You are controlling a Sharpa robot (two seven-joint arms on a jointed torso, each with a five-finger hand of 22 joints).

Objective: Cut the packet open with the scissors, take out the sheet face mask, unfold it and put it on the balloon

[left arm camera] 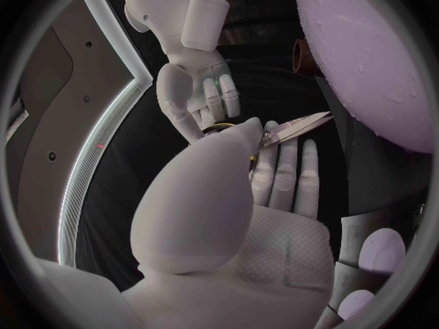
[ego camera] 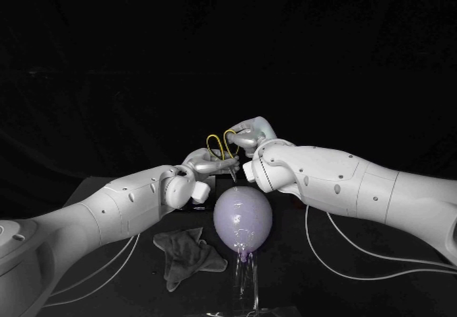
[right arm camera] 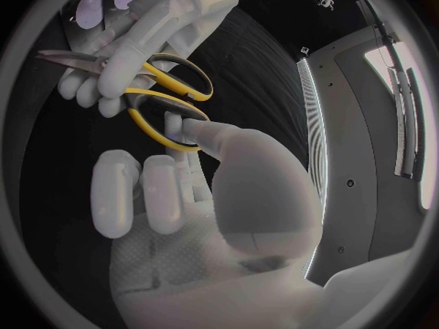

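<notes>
The left robot hand (ego camera: 205,162) and right robot hand (ego camera: 252,132) both hold the scissors (ego camera: 221,146), just behind the balloon (ego camera: 242,214). A crumpled grey cloth (ego camera: 185,254) lies near left on the counter (ego camera: 305,277).

The head camera looks down from above; the left arm (ego camera: 105,205) enters at eight o'clock, the right arm (ego camera: 362,185) at four. The wrist cameras sit close behind the left hand (left arm camera: 265,219) and the right hand (right arm camera: 183,219), both facing the scissors (right arm camera: 164,99), which all views share.
</notes>
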